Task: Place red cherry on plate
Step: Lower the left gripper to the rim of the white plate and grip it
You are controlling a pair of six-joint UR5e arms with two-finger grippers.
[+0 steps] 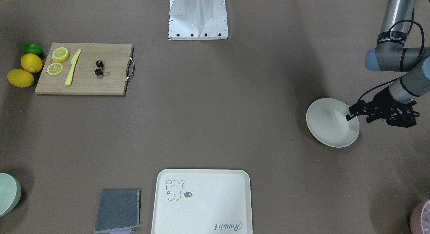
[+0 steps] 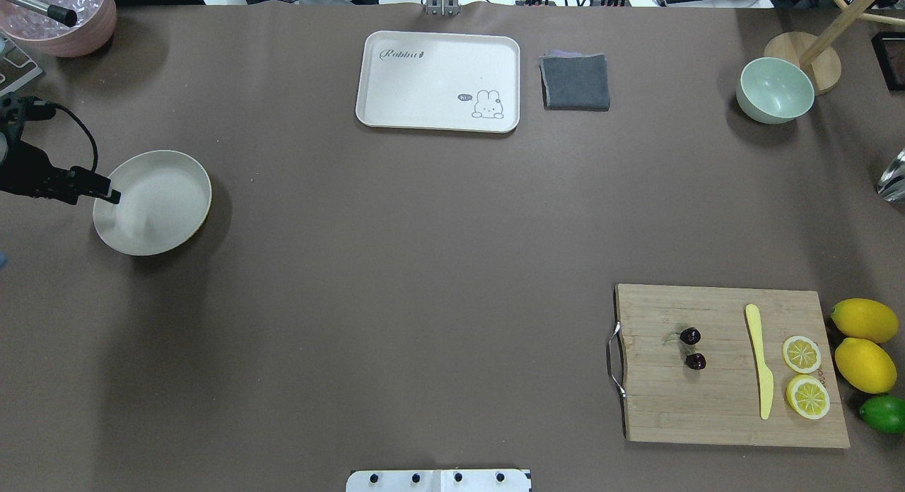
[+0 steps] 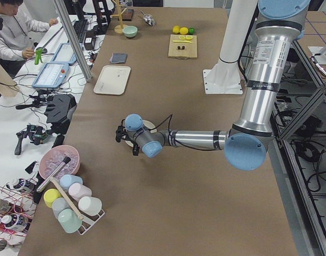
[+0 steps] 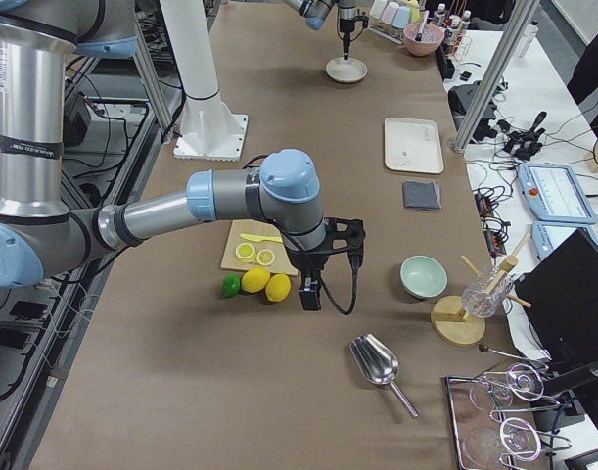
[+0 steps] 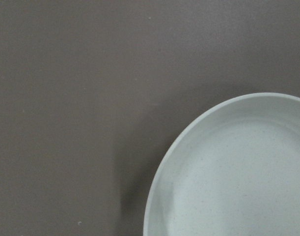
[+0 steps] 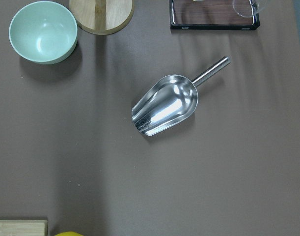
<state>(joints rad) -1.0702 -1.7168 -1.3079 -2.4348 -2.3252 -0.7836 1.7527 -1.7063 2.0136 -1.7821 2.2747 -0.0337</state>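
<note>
The red cherry (image 1: 99, 68) is a dark pair lying on the wooden cutting board (image 1: 111, 82), also seen from overhead as the red cherry (image 2: 692, 348). Far across the table sits the cream-white plate (image 1: 331, 126) (image 2: 162, 209), bare inside. My left gripper (image 1: 349, 113) (image 2: 109, 193) points down just inside the plate's rim on the arm's side; its fingertips are spread apart and hold nothing. The left wrist view shows only the plate (image 5: 238, 172). My right gripper (image 4: 310, 292) hovers beside the lemons, away from the cherry, and it is open and empty.
On the board lie a yellow knife (image 1: 73, 72) and two lemon slices (image 1: 60, 54); whole lemons (image 1: 31, 63) and a lime (image 1: 33, 49) sit beside it. A bear tray (image 1: 201, 202), grey cloth (image 1: 118, 210), green bowl (image 2: 775, 90), metal scoop (image 6: 165, 105) and pink bowl (image 2: 60, 15) stand around. A person (image 3: 13, 32) sits beyond the table.
</note>
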